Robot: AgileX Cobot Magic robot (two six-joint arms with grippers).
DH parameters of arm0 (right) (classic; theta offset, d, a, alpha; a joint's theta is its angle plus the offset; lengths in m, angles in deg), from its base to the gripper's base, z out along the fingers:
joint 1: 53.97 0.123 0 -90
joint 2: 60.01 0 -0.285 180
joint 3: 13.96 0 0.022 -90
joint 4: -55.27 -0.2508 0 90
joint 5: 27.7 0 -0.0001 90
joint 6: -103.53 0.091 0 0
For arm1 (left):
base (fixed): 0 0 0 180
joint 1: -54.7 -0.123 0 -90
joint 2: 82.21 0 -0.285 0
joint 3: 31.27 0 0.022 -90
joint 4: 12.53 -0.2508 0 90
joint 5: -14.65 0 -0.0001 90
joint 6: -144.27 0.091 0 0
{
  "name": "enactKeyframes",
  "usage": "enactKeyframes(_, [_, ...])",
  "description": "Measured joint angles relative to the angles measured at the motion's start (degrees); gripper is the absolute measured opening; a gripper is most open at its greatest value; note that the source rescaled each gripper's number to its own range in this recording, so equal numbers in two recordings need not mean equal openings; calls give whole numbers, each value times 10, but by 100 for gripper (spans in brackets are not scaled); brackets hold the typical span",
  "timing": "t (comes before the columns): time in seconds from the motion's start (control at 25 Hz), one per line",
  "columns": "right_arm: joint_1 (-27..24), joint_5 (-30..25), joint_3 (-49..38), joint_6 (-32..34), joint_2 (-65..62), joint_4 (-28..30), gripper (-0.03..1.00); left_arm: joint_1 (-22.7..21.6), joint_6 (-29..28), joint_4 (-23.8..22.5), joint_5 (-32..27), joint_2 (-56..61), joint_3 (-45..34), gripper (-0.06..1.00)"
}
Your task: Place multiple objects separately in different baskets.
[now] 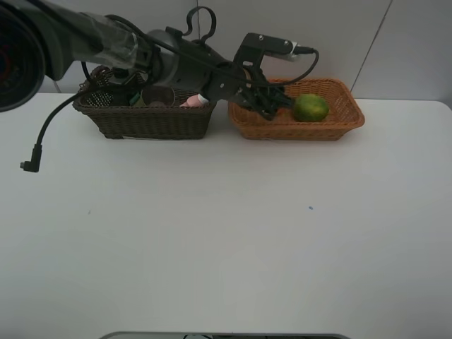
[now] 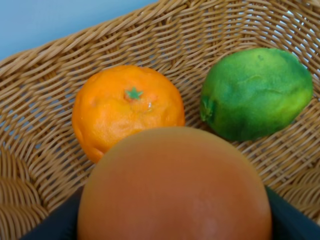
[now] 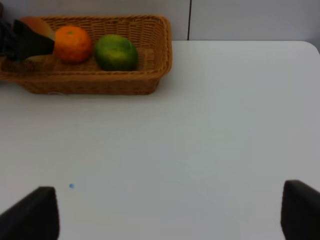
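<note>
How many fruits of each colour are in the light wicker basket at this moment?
Orange: 1, the orange
Green: 1, the green citrus fruit
Red-orange: 1, the peach-like fruit, at the left gripper
Total: 3 fruits in the light basket

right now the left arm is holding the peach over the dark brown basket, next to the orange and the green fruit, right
Not quite. The peach is over the light tan basket, not the dark brown basket. The left wrist view shows it held close to the camera above pale wicker, beside the orange and the green fruit.
</note>
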Motion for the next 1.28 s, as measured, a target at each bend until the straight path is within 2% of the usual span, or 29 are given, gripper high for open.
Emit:
enactKeyframes(0.16, [0, 0, 0, 0, 0, 0, 88, 0, 5, -1, 2, 0, 0, 90])
enactKeyframes(0.28, [0, 0, 0, 0, 0, 0, 88, 0, 5, -1, 4, 0, 0, 95])
enactKeyframes(0.84, [0, 0, 0, 0, 0, 0, 88, 0, 7, -11, 2, 17, 0, 95])
enactKeyframes(1.04, [0, 0, 0, 0, 0, 0, 88, 0, 7, -14, -58, 72, -3, 95])
enactKeyframes(1.12, [0, 0, 0, 0, 0, 0, 88, -2, 7, -14, -81, 108, -19, 95])
enactKeyframes(1.28, [0, 0, 0, 0, 0, 0, 88, -28, 23, 12, -82, 202, -105, 95])
